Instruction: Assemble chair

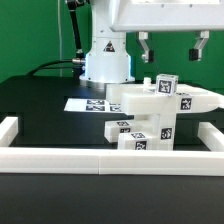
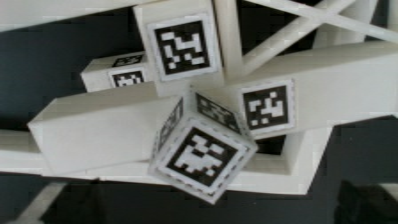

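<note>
Directly beneath the gripper [image 1: 172, 52] — jaws wide, holding nothing — stands the chair [image 1: 150, 115], its blocks labelled only with black-and-white square tags [image 2: 183, 45].

1 arm [image 1: 105, 55], 1 hand [image 1: 172, 52], 1 marker board [image 1: 85, 104], 1 chair-parts cluster [image 1: 150, 115] (pcs overlap, can't count).

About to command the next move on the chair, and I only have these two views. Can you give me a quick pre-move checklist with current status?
1. Tool open: ok, jaws stand wide.
2. Tool empty: ok, nothing between the fingers.
3. Tool clear above the chair parts: ok in the exterior view.
4. Parts inside the border wall: ok.
5. Tags readable in wrist view: ok.
6. Joints between parts fully seated: cannot tell.
</note>
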